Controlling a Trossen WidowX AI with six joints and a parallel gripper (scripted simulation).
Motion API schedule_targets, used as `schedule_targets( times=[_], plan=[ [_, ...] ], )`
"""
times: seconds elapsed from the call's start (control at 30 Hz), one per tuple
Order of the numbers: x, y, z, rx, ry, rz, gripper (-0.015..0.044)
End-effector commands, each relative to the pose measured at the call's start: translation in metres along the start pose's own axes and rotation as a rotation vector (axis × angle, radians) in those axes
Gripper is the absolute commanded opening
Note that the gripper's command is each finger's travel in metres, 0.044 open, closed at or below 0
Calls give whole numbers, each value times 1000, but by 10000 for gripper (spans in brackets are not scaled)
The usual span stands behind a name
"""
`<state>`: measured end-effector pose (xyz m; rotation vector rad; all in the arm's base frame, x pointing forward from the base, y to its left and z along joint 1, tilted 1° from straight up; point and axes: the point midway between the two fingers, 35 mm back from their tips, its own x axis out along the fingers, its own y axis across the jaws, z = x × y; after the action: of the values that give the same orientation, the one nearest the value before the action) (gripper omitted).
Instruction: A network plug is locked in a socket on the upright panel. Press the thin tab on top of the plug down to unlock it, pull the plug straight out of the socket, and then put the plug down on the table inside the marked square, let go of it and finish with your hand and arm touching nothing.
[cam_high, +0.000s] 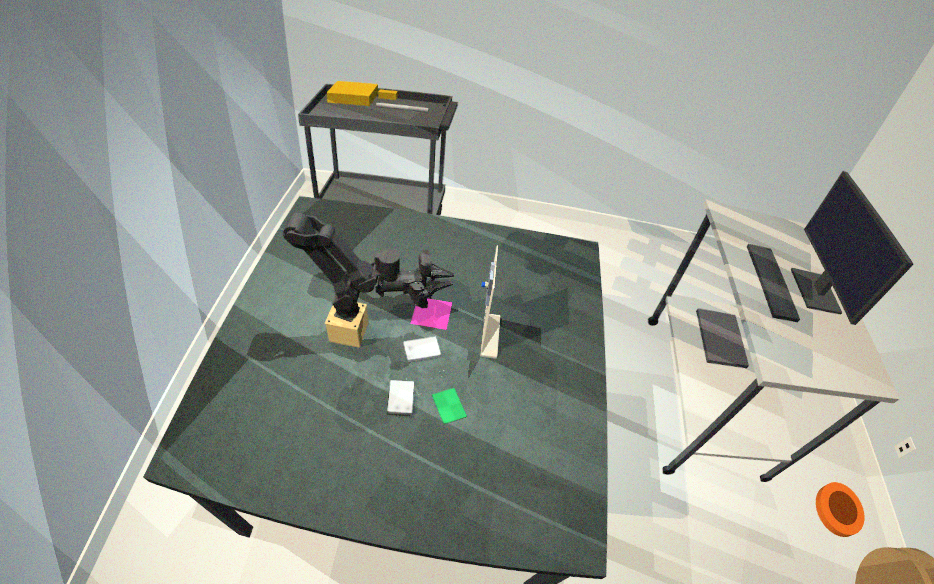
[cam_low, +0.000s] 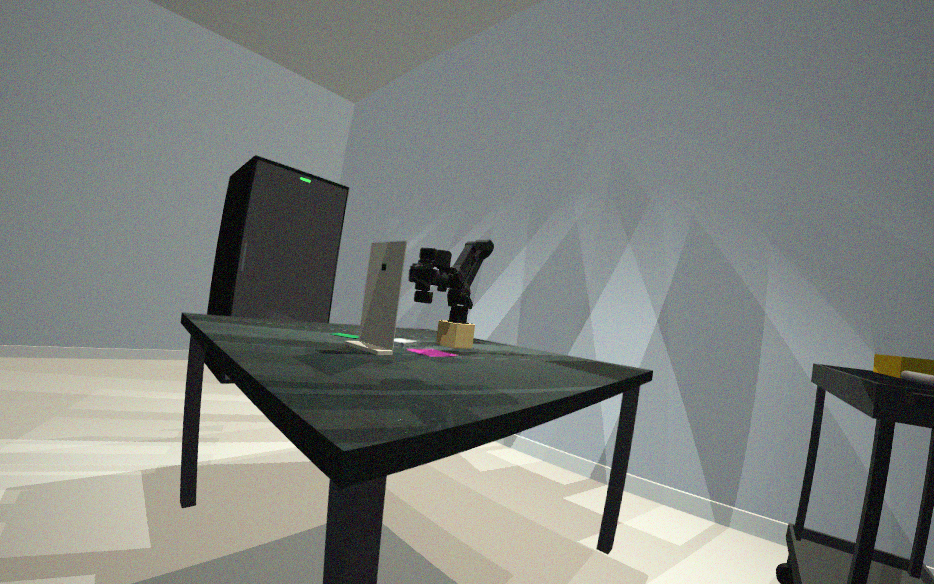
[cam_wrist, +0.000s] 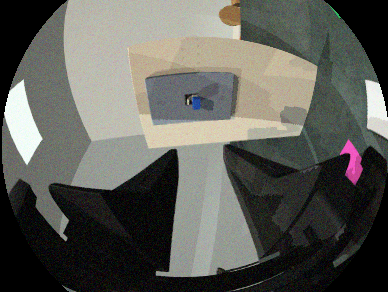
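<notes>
The upright beige panel (cam_high: 490, 323) (cam_low: 382, 296) (cam_wrist: 266, 72) stands on the dark green table (cam_high: 289, 440) (cam_low: 427, 406). The small blue network plug (cam_high: 486, 285) (cam_wrist: 195, 102) sits in its socket on a grey plate (cam_wrist: 166, 98) near the panel's top. My gripper (cam_high: 440, 278) (cam_low: 421, 275) (cam_wrist: 199, 153) is partly open and empty. It hovers level with the plug, a short way in front of the panel, and points at it. A magenta square (cam_high: 431, 313) (cam_low: 430, 351) (cam_wrist: 351, 161) lies on the table below the gripper. A green square (cam_high: 449, 404) (cam_low: 344, 335) lies further forward.
Two white cards (cam_high: 421, 347) (cam_high: 400, 396) lie flat near the squares. My arm stands on a wooden block (cam_high: 345, 327) (cam_low: 455, 334). A black cart (cam_high: 378, 113) stands behind the table, a desk with a monitor (cam_high: 854, 247) to the right, and a black cabinet (cam_low: 282, 241) beyond.
</notes>
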<state>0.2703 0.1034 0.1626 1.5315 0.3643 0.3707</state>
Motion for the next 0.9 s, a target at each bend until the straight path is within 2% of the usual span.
schedule_targets(
  times=[0.0, 0.87],
  plan=[
    [9, 1, 2, 6, 2, 7, 156],
    [45, -4, 11, 11, -4, 30, 156]
  ],
)
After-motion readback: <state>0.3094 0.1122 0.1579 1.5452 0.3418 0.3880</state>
